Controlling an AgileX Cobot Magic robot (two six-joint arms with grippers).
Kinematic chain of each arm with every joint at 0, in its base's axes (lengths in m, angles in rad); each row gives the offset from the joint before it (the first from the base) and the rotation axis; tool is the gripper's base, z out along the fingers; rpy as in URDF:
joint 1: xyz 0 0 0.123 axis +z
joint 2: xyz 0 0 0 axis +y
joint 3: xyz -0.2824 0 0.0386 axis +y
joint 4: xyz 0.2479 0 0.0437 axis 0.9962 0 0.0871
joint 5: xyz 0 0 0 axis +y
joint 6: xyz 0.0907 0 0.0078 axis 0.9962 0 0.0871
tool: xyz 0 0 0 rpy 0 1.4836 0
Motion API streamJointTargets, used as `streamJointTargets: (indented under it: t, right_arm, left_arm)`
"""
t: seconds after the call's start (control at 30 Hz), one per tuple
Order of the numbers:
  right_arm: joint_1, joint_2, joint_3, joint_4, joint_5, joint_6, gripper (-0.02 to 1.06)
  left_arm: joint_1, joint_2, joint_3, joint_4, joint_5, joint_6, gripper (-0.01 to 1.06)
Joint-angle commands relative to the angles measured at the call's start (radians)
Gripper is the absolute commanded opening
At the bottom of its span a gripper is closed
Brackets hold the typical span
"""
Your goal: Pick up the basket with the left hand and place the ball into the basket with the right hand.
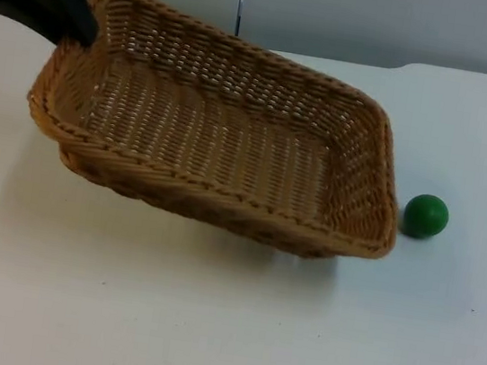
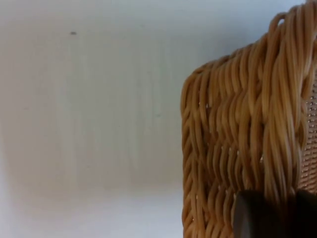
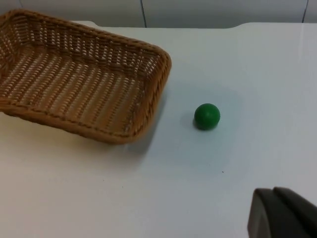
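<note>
A: Starting at the near edge, what lies there?

B: Bare white surface (image 1: pixel 206 322), nothing on it in the near stretch. In the right wrist view the right hand (image 3: pixel 282 215) hangs above that open surface, near side of the ball, well apart from it. A dark fingertip is all I get of it, so I cannot tell whether that hand is spread or pressed together.

A: And the ball?

B: The green ball (image 1: pixel 426 215) sits on the surface at the right, just beside the basket's right end, with a small gap between them. The right wrist view has it too (image 3: pixel 207 116), resting alone with its shadow under it.

A: The basket itself?

B: A rectangular wicker basket (image 1: pixel 223 134), open side up and empty. It is tilted: its left end is raised off the surface, while its right near corner is low, close to the surface or on it. A shadow lies beneath the near wall.

A: Who holds it?

B: The left hand (image 1: pixel 70 27), at the far left corner, pinching the rim there. The left wrist view has the woven wall (image 2: pixel 247 148) right against a black fingertip (image 2: pixel 255 215).

A: Beyond that?

B: The grey partition wall (image 1: pixel 357 17) at the far edge.
</note>
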Motion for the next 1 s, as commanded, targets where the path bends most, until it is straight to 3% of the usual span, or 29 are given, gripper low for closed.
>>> streamJointTargets:
  t: [0.0,0.1,0.37,0.97]
  right_arm:
    - [0.002,-0.003,0.005,0.000,-0.007,0.002,0.00]
    - [0.002,-0.003,0.005,0.000,-0.007,0.002,0.00]
    - [0.002,-0.003,0.005,0.000,-0.007,0.002,0.00]
    - [0.002,-0.003,0.005,0.000,-0.007,0.002,0.00]
  left_arm:
    - [0.033,-0.016,-0.008,-0.041,0.019,0.004,0.00]
    - [0.067,-0.016,-0.006,-0.065,0.038,0.032,0.00]
    - [0.129,-0.016,0.120,-0.347,0.025,0.242,0.00]
    - [0.129,-0.016,0.131,-0.379,0.030,0.267,0.00]
